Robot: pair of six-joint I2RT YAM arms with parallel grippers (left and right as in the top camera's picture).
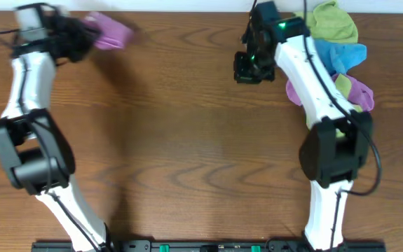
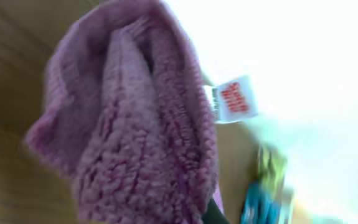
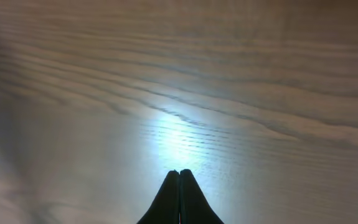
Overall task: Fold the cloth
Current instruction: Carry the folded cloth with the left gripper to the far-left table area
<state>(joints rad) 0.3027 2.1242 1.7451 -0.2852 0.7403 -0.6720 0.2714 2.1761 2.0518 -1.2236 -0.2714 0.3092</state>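
Note:
The lilac-purple cloth (image 1: 108, 31) hangs bunched from my left gripper (image 1: 82, 35) at the table's far left, blurred by motion. In the left wrist view the cloth (image 2: 129, 124) fills much of the frame, its small white tag (image 2: 233, 99) at the right edge. The left fingers are almost wholly hidden under the cloth. My right gripper (image 1: 247, 70) is over the far middle of the table, away from the cloth. In the right wrist view its fingertips (image 3: 179, 172) are pressed together over bare wood, holding nothing.
A pile of lime-green (image 1: 333, 22), bright blue (image 1: 341, 56) and a second purple cloth (image 1: 359, 92) lies at the far right, beside the right arm. The wooden table (image 1: 201, 154) spans the overhead view; the table's far edge runs right behind the left gripper.

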